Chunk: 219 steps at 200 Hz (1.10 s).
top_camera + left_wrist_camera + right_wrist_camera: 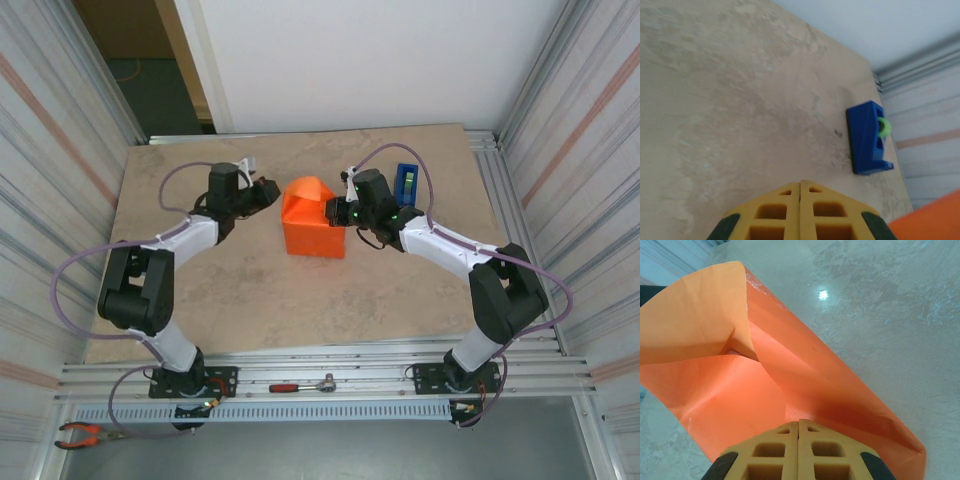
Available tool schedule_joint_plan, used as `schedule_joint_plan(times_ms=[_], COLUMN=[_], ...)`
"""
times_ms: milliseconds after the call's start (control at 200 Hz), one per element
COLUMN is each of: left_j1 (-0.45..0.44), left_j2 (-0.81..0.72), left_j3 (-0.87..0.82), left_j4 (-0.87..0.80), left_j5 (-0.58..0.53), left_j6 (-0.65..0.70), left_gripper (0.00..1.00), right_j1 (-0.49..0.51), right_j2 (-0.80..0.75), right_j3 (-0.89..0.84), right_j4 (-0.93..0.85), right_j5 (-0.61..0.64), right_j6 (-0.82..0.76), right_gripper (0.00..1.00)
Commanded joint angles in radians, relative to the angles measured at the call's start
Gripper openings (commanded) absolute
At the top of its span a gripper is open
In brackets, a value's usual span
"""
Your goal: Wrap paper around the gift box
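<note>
The orange paper stands folded up into a boxy bundle at the middle of the table, its far flap peaked upward. The pink gift box is hidden under it. My right gripper is shut, its tips at the bundle's right side. In the right wrist view its yellow fingers are closed flush over the paper, with no sheet visible between them. My left gripper hovers just left of the bundle, shut and empty. A corner of the paper shows beside it.
A blue tape dispenser with a green roll stands on the tan table behind the right arm. A ratchet wrench and red pliers lie on the rails by the arm bases. Corrugated walls close both sides.
</note>
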<state>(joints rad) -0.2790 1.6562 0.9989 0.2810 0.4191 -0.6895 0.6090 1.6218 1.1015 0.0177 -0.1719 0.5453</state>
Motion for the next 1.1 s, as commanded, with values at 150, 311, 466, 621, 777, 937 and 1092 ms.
schedule_joint_plan(times_ms=[150, 311, 466, 621, 777, 937, 1092], left_j1=[-0.078, -0.123, -0.169, -0.212, -0.256, -0.282, -0.283], left_j2=[-0.118, -0.144, -0.151, -0.136, -0.116, -0.110, -0.106], left_j3=[-0.017, -0.021, -0.032, -0.048, -0.046, -0.061, -0.079], left_j4=[-0.004, -0.052, -0.087, -0.094, -0.107, -0.122, -0.115], left_j5=[-0.015, -0.026, -0.055, -0.093, -0.155, -0.220, -0.241], left_j6=[0.028, 0.059, 0.079, 0.072, 0.062, 0.055, 0.062], left_gripper=[0.00, 0.00, 0.00, 0.00, 0.00, 0.00, 0.00], right_j1=[0.012, 0.011, 0.009, 0.007, 0.007, -0.002, -0.049], right_j2=[0.057, 0.060, 0.059, 0.059, 0.056, 0.039, 0.003], right_j3=[-0.047, -0.049, -0.058, -0.063, -0.067, -0.054, -0.003], right_j4=[-0.115, -0.108, -0.102, -0.096, -0.088, -0.087, -0.079], right_j5=[-0.012, -0.015, -0.017, -0.021, -0.032, -0.075, -0.173], right_j6=[0.025, 0.034, 0.041, 0.048, 0.058, 0.072, 0.085], right_gripper=[0.00, 0.00, 0.00, 0.00, 0.00, 0.00, 0.00])
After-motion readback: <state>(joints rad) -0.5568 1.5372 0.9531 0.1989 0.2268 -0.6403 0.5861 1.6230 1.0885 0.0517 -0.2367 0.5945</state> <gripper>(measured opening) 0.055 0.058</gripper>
